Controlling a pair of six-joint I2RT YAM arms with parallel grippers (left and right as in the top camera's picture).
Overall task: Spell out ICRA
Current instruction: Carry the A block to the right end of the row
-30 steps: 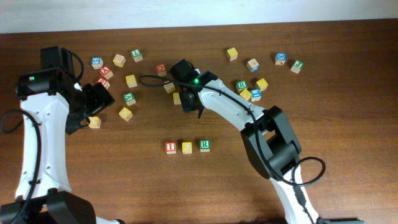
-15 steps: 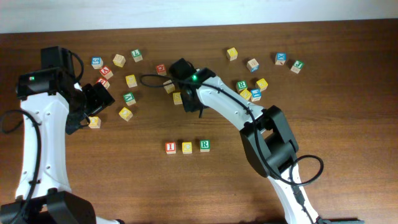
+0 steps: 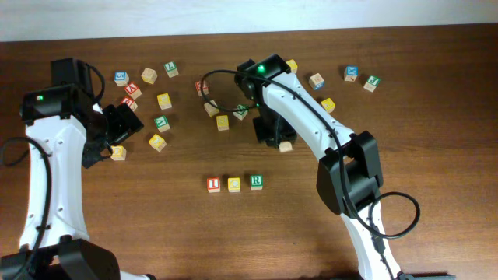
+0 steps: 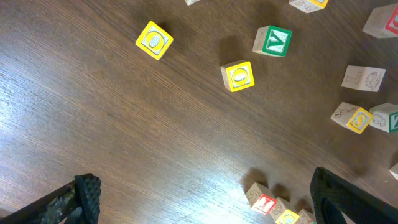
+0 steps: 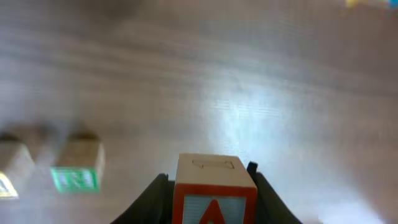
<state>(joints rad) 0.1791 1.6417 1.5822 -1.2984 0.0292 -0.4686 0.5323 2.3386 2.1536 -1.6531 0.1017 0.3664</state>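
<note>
Cube A sits pinched in the right gripper above the counter, short of I, C, R, probably bound for the free end beside R; the left gripper hangs spread, idle.

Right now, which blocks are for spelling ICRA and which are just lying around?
For the job: I cube, C cube, R cube, A cube in the right gripper.
Lying about: green cube, yellow cube, blue cube.

Bright, even overhead light, soft short shadows. The right wrist view is motion-blurred: the table ahead of the right gripper smears under pale glare; only its held A cube looks sharp.
</note>
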